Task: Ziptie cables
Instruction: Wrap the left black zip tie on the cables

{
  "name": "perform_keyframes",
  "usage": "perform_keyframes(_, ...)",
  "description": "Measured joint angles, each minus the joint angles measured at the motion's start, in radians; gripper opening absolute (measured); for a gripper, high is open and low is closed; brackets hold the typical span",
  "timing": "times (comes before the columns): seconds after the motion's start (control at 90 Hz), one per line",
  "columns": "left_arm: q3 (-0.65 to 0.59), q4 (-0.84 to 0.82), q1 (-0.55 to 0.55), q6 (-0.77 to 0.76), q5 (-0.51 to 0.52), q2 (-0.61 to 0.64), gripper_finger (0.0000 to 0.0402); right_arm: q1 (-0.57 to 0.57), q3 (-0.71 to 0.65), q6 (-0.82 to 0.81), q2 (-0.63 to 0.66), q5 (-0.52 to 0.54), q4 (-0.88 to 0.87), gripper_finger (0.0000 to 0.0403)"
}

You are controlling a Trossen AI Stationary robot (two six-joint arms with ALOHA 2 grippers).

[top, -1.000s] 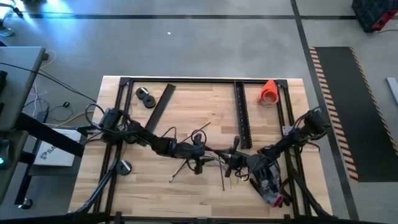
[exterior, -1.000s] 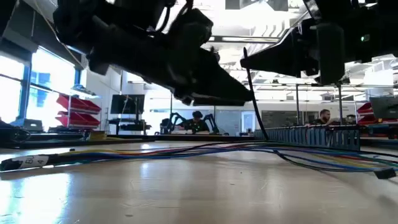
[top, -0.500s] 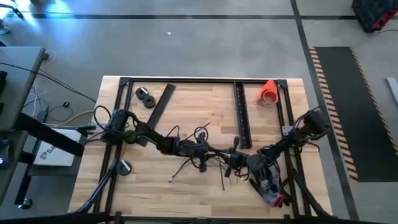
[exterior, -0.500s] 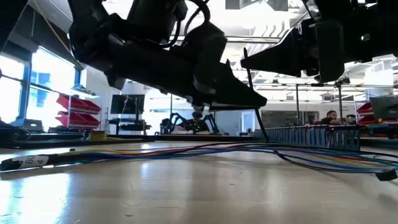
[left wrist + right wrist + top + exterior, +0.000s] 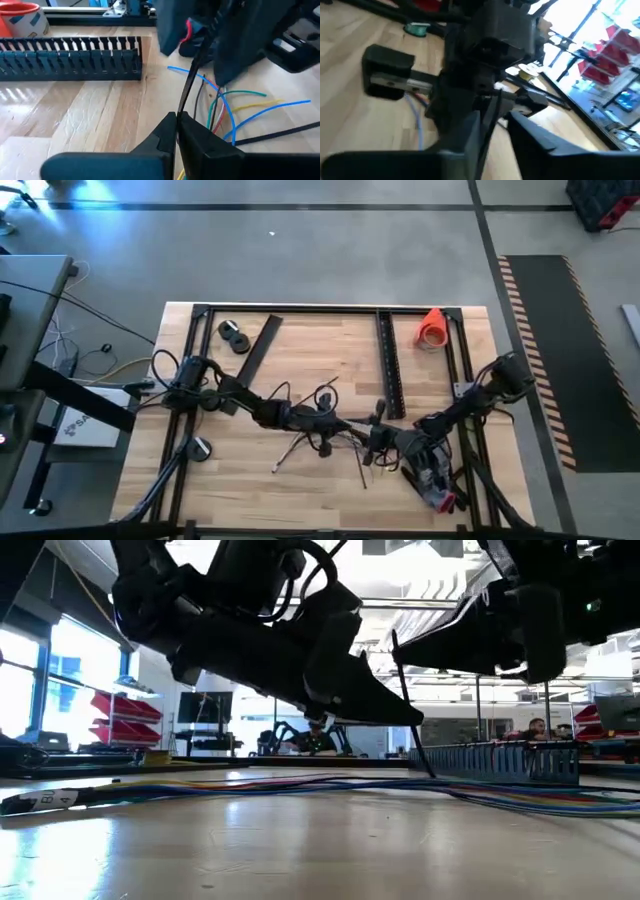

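Both claws meet just short of the perforated strip [image 5: 389,365], mid-desk. My left claw [image 5: 176,131] is pinched on a thin black zip tie [image 5: 192,75]; right claw [image 5: 492,122] is open around it. The cables [image 5: 240,107] lie flat beneath, running crosswise between them.

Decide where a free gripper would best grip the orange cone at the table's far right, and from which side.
Probably the orange cone around its narrow upper end, coming straight down from above: it appears to taper, with clear table on its inner side.
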State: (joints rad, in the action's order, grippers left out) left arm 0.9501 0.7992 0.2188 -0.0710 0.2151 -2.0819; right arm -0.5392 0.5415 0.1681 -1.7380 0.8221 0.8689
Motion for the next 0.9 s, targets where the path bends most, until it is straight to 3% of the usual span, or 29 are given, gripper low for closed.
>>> perform_keyframes(0.078,0.0,-0.004,0.0,0.016,-0.006,0.0,0.0,0.011,0.0,-0.084,0.001,-0.025,-0.066,0.0161)
perform_keyframes(0.189,0.0,-0.004,-0.003,0.031,-0.034,0.0,0.0,0.044,0.0,-0.134,0.001,-0.199,-0.122,0.0172)
perform_keyframes(0.278,0.0,-0.005,-0.003,0.046,-0.054,0.0,0.0,0.067,0.0,-0.166,0.001,-0.252,-0.116,0.015)
perform_keyframes(0.4,0.0,-0.021,-0.004,0.049,-0.061,0.0,0.0,0.082,0.0,-0.119,0.001,-0.281,-0.117,0.009)
perform_keyframes(0.567,0.0,-0.027,-0.015,0.048,-0.112,0.0,0.0,0.078,0.0,-0.037,0.001,-0.285,-0.095,0.001)
perform_keyframes(0.722,0.0,-0.057,-0.029,0.034,-0.128,0.001,0.0001,0.072,0.0,-0.101,0.001,-0.219,-0.096,0.0001)
perform_keyframes(0.9,0.0,-0.224,-0.039,0.066,-0.162,0.052,0.0027,0.065,0.0,-0.329,0.001,-0.065,-0.201,0.0)
